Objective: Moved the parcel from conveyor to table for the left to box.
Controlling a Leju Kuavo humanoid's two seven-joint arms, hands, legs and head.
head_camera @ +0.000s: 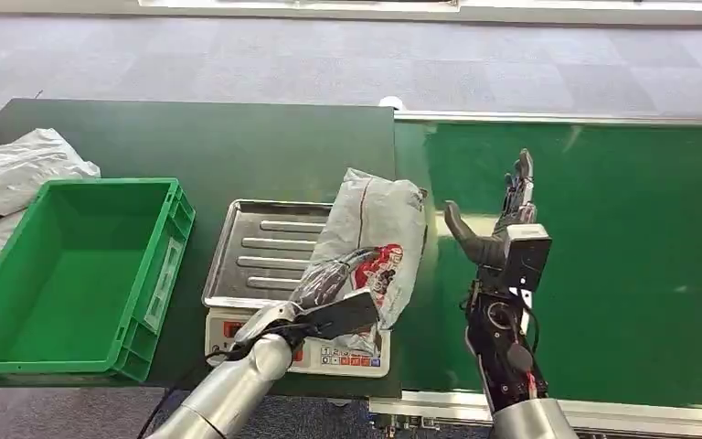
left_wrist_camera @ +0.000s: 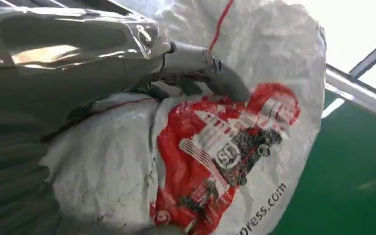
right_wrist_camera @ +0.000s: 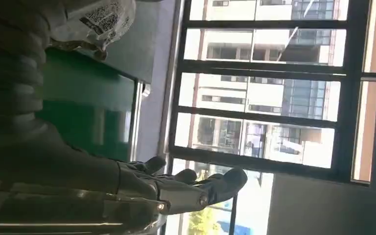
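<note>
Step in hand: handover stage, parcel (head_camera: pixel 372 247) already off the conveyor (head_camera: pixel 603 265) and on the tabletop (head_camera: pixel 219 151) side, boxing by the left not yet done

Left robot hand (head_camera: pixel 329 306): clamped on the parcel's near end, thumb (left_wrist_camera: pixel 210 73) pressed over the red print in the left wrist view, other fingers hidden behind the bag

Parcel: grey-white mailer with red print, reaching away from the left robot hand, lying across the scale (head_camera: pixel 279 274) tray, far end just at the tabletop's edge beside the conveyor; lifted or resting cannot be told

Right robot hand (head_camera: pixel 503 224): fingers apart and pointing up, holding nothing, raised over the conveyor, near the parcel's edge but apart from it

Crate (head_camera: pixel 73 270): green, open, nothing seen inside, well to the left of the left robot hand, beyond the scale

Other bags (head_camera: pixel 9 178): grey-white, on the tabletop behind the crate

Next move, judged: carry the parcel leftward across the scale, clear the crate's near wall, lower inside, then spread the fingers

Calls for: firm hold on soft, slack wrapping, since the free end is likely to droop and may catch the tray rim or crate wall; enough lift before moving sideways

Right robot hand, judged: best kept clear over the conveyor
</note>
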